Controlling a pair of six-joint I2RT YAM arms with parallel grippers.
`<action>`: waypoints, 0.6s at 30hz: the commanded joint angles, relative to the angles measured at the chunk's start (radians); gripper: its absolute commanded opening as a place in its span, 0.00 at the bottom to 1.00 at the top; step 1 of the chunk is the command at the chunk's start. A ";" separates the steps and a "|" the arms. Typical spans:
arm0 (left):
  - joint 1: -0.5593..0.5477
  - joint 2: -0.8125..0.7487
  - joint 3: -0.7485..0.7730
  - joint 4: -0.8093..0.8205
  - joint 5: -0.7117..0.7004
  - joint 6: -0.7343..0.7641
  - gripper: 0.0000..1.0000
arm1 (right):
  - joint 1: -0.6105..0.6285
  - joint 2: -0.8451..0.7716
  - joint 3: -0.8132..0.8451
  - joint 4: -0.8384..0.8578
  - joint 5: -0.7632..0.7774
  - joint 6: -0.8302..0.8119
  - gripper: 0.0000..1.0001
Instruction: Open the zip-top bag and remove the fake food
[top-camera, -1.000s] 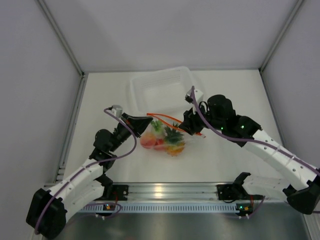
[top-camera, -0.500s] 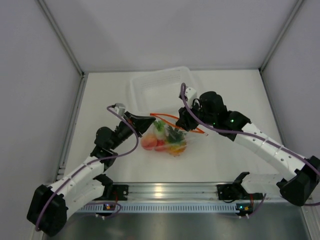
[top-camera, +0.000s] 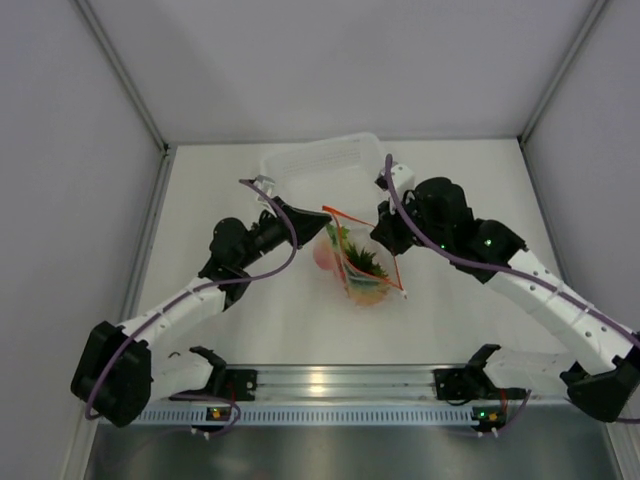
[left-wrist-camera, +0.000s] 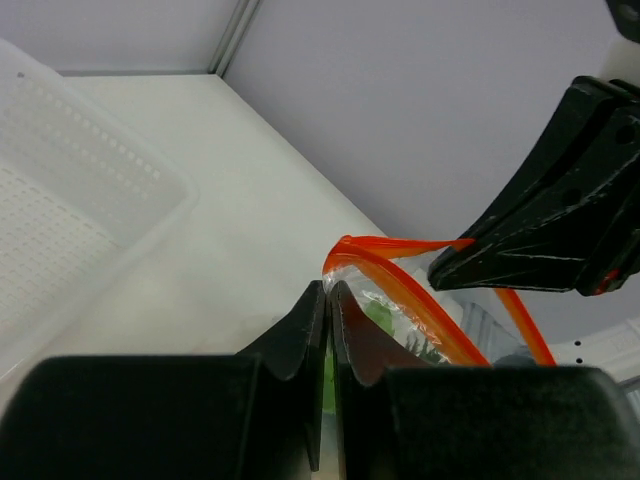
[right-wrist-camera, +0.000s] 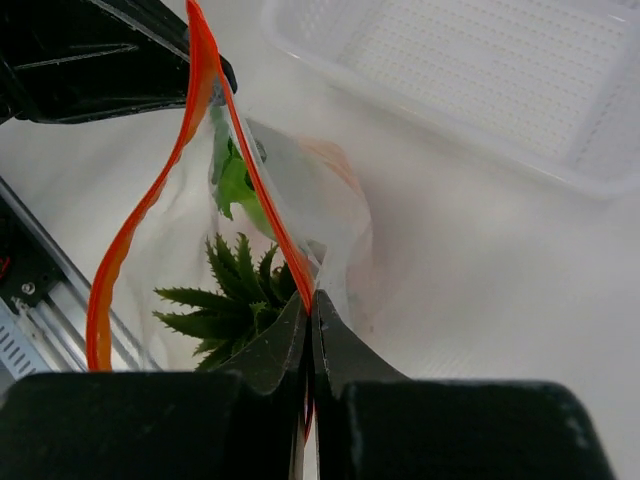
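Observation:
The zip-top bag (top-camera: 362, 262) hangs lifted between my two grippers, its red-orange zip strip (top-camera: 372, 252) parted into an open mouth. My left gripper (top-camera: 314, 224) is shut on one lip of the bag (left-wrist-camera: 352, 272), at the corner. My right gripper (top-camera: 386, 240) is shut on the other lip, on the strip (right-wrist-camera: 262, 200). Inside the bag I see the pineapple's green leaves (right-wrist-camera: 232, 292), its orange body (top-camera: 368, 292), a green top (right-wrist-camera: 232, 182) and a peach-coloured fruit (top-camera: 323, 258). The other fake food is hidden.
A rigid clear tray (top-camera: 300, 170) stands just behind the bag, also in the left wrist view (left-wrist-camera: 90, 190) and the right wrist view (right-wrist-camera: 480, 70). Grey walls close the table at left, back and right. The metal rail (top-camera: 330, 385) runs along the near edge.
Both grippers have risen and moved right and back with the bag. The bag was already hanging, and its mouth has been pulled wider open.

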 joint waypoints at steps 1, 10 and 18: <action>0.011 0.044 0.104 -0.016 -0.033 -0.042 0.11 | -0.008 -0.065 0.097 -0.132 0.153 0.084 0.00; -0.012 0.004 0.307 -0.394 -0.135 -0.020 0.89 | 0.007 -0.070 0.164 -0.233 0.409 0.223 0.00; -0.136 0.037 0.450 -0.849 -0.379 -0.008 0.98 | 0.027 -0.013 0.144 -0.202 0.662 0.284 0.00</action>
